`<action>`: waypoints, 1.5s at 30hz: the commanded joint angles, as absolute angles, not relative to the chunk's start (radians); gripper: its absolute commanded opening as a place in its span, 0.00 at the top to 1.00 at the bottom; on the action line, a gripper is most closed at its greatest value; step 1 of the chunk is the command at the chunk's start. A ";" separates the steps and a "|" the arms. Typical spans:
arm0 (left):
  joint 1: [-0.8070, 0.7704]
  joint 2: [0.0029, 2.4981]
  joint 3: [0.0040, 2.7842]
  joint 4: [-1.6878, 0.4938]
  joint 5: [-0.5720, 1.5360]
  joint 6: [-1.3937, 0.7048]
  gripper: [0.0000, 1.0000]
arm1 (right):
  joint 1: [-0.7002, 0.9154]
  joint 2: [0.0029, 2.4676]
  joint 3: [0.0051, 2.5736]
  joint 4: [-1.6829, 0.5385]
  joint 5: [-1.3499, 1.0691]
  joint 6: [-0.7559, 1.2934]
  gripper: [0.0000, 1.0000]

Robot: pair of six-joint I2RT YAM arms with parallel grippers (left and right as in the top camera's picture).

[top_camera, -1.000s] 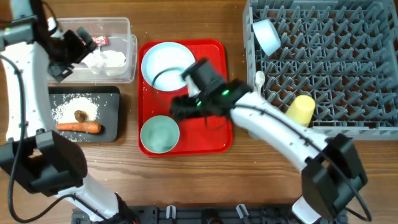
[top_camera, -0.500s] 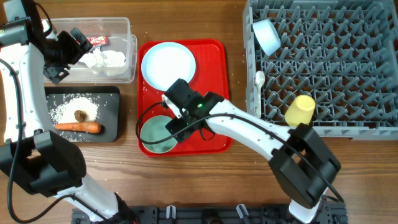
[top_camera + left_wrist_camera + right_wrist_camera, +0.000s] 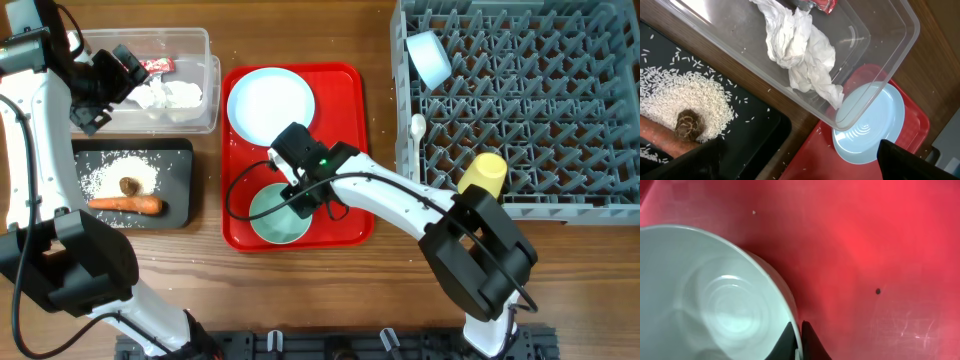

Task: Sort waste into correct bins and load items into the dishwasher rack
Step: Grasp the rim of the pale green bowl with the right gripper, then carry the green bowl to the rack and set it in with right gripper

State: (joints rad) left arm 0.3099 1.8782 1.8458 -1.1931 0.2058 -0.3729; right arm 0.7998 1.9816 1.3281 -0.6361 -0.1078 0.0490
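At the table's centre, from overhead, the right gripper (image 3: 303,202) clamps the right rim of the pale green bowl (image 3: 275,216). The bowl sits on the red serving tray (image 3: 345,90), just below the pale blue plate (image 3: 270,105). The left gripper (image 3: 100,88) hovers at the left end of the clear tub (image 3: 205,60), which holds the crumpled tissue (image 3: 172,95) and the red wrapper (image 3: 158,66). The black tray (image 3: 180,150) carries rice (image 3: 115,172), a brown lump (image 3: 130,186) and a carrot piece (image 3: 127,205). The grey rack (image 3: 540,90) holds a light blue bowl (image 3: 430,58) and a yellow cup (image 3: 483,175), with a white spoon (image 3: 417,128) at its left edge.

From the left wrist, the dark fingers (image 3: 690,162) stand wide apart, gripping nothing.

From the right wrist, the fingertips (image 3: 812,342) pinch the bowl's rim, one inside, one outside.
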 commanded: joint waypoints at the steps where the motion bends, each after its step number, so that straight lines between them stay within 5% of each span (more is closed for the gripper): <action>1: 0.313 1.851 1.867 -1.194 0.200 -0.382 0.00 | 0.757 1.937 1.332 -0.664 -0.093 0.121 0.96; 6: 0.313 1.851 1.867 -1.194 0.200 -0.382 0.00 | 0.581 1.678 1.452 -0.790 0.040 0.186 0.96; 10: 0.312 1.851 1.867 -1.194 0.200 -0.382 0.00 | 0.437 1.517 1.502 -0.794 0.495 0.221 0.96; 13: 0.313 1.851 1.867 -1.194 0.200 -0.382 0.00 | 0.340 1.517 1.494 -0.801 0.858 0.220 0.96; 19: 0.313 1.851 1.867 -1.194 0.200 -0.382 0.00 | 0.284 1.685 1.478 -0.867 1.055 0.209 0.96; 30: 0.313 1.851 1.867 -1.194 0.200 -0.382 0.00 | 0.318 1.797 1.478 -0.943 1.088 0.149 0.96; 34: 0.313 1.851 1.867 -1.194 0.200 -0.382 0.00 | 0.348 1.797 1.478 -0.812 1.370 -0.165 0.96; 45: 0.313 1.851 1.867 -1.194 0.200 -0.382 0.00 | 0.415 1.906 1.478 -0.851 1.324 -0.271 0.96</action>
